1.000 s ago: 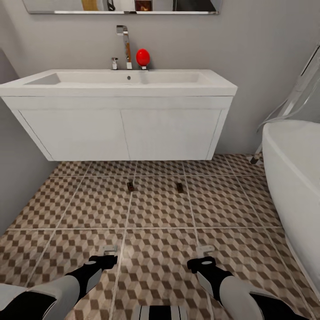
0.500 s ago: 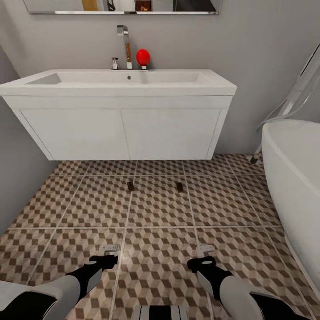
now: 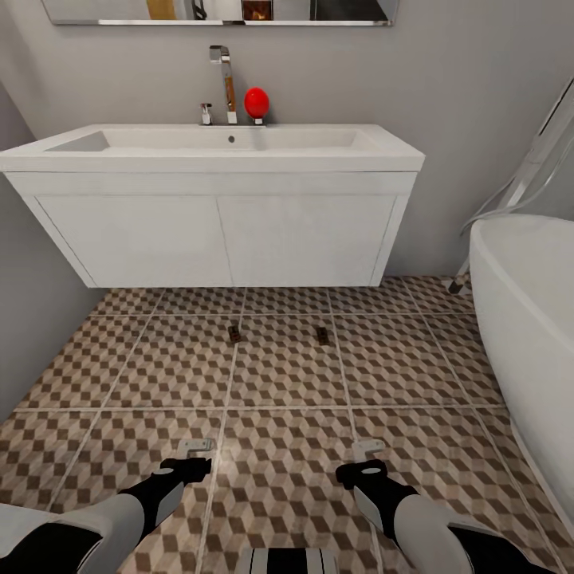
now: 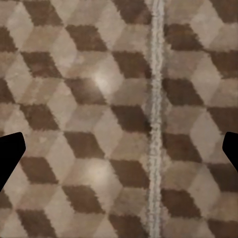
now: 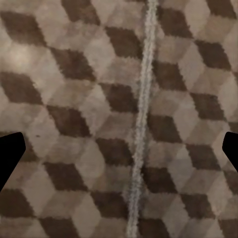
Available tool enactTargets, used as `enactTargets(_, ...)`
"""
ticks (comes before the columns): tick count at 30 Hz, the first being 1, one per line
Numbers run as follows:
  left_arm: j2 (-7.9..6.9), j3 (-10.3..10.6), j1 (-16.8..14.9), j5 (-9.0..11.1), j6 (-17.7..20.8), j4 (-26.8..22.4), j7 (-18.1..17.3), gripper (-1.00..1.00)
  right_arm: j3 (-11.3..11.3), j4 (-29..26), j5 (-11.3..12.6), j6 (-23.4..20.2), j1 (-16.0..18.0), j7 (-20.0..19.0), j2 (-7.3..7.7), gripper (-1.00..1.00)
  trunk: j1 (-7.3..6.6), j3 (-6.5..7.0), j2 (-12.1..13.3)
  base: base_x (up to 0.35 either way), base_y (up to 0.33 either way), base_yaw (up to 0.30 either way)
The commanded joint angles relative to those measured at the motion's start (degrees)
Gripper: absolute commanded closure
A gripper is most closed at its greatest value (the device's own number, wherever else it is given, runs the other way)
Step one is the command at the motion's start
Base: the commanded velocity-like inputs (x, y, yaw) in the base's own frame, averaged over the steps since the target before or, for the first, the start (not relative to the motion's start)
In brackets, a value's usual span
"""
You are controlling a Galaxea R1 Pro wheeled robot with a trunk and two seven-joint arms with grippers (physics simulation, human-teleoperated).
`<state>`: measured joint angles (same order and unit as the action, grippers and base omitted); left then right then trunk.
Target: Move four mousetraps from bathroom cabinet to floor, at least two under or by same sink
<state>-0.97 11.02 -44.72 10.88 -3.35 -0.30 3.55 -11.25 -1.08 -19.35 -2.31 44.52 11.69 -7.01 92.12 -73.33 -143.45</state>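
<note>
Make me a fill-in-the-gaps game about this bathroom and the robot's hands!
1. The two small mousetraps lie on the tiled ____.
2. The round thing beside the tap is coloured ____.
3. Both the left gripper and the right gripper are ____, holding nothing.
4. The white bathtub stands on the robot's ____ side.

Missing words: floor; red; open; right
</note>
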Motion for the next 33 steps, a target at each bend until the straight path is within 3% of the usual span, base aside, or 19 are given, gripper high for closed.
enactTargets(1, 0.0, 0.5, 0.0, 0.5, -0.2, 0.0, 0.1, -1.0, -0.4, -0.1, -0.6, -0.2, 0.0, 0.2, -0.03, -1.0, -0.01, -0.04, 0.0, 0.0, 0.0, 0.0)
enactTargets(5, 0.01, 0.5, 0.0, 0.6, -0.1, 0.0, 0.1, -1.0, -0.4, -0.1, -0.6, -0.2, 0.0, 0.2, -0.03, -1.0, -0.01, -0.04, 0.0, 0.0, 0.0, 0.0)
enactTargets(22, 0.01, 0.5, 0.0, 0.6, 0.2, 0.0, 0.2, -1.0, -0.4, -0.1, -0.6, -0.2, 0.0, 0.2, -0.03, -1.0, -0.45, 3.73, 0.2, 0.0, 0.0, 0.0)
enactTargets(33, 0.01, 0.5, 0.0, 0.6, 0.2, -0.1, 0.2, -1.0, -0.4, -0.1, -0.6, -0.2, 0.0, 0.2, -0.03, -1.0, -2.87, 5.7, 4.6, 0.0, 0.0, 0.0)
